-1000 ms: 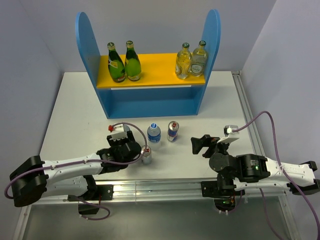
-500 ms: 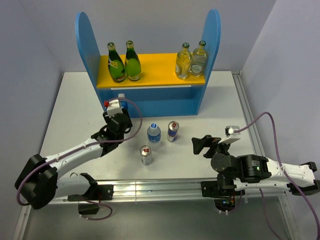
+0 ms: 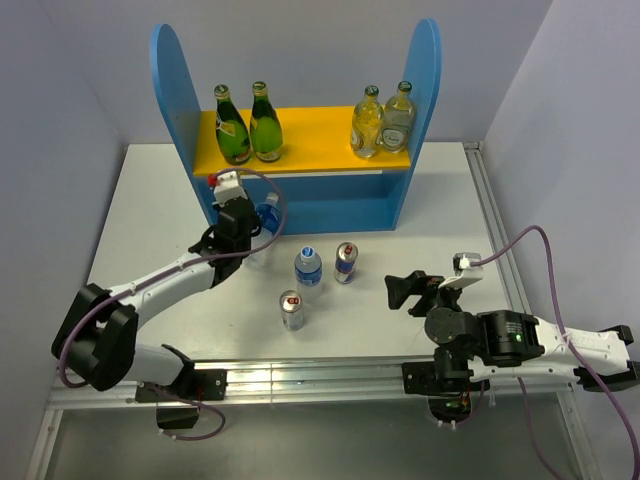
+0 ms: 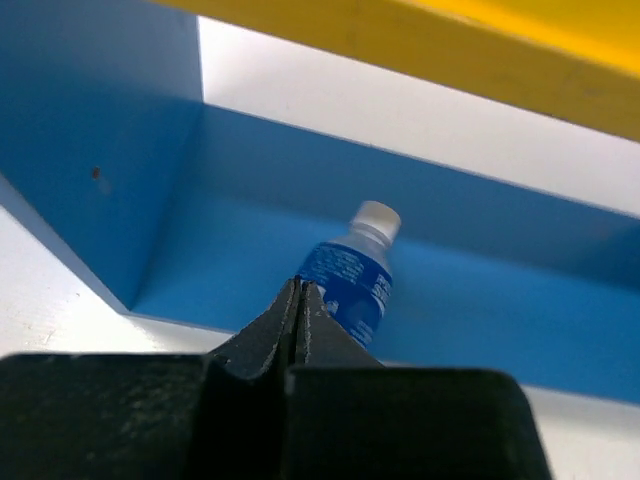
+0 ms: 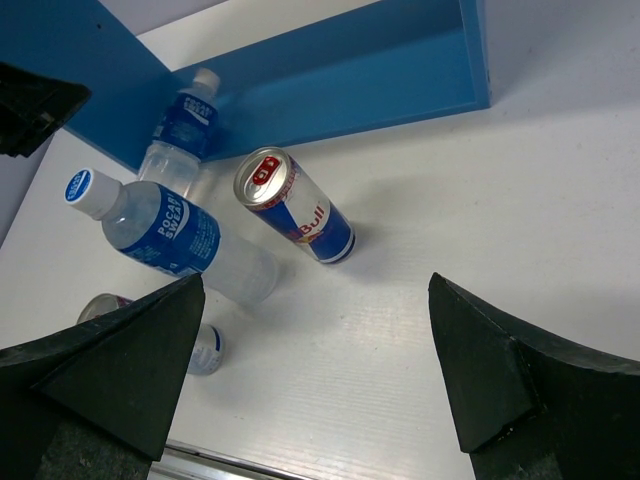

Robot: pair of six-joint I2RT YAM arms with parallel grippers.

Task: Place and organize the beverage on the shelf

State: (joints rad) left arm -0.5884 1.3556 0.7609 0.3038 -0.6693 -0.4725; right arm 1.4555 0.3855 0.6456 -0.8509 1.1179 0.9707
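A matte white surface (image 3: 150,210) lies between pale grey walls (image 3: 60,100). At its 12 o'clock stands the blue shelf (image 3: 172,90), round-topped flat panels carrying a yellow board (image 3: 310,140). The board holds two green glass bottles (image 3: 235,135) leftward and two pale glass bottles (image 3: 398,125) rightward. The left fingers (image 4: 299,305) are pressed together, empty, at 9 o'clock of a plastic water bottle (image 4: 352,285) upright at the lower level's front edge. Mid-surface stand a second water bottle (image 3: 308,268), a can (image 3: 345,262) at its 3 o'clock and a second can (image 3: 291,310) at 7 o'clock. The right fingers (image 3: 402,290) are spread wide, empty.
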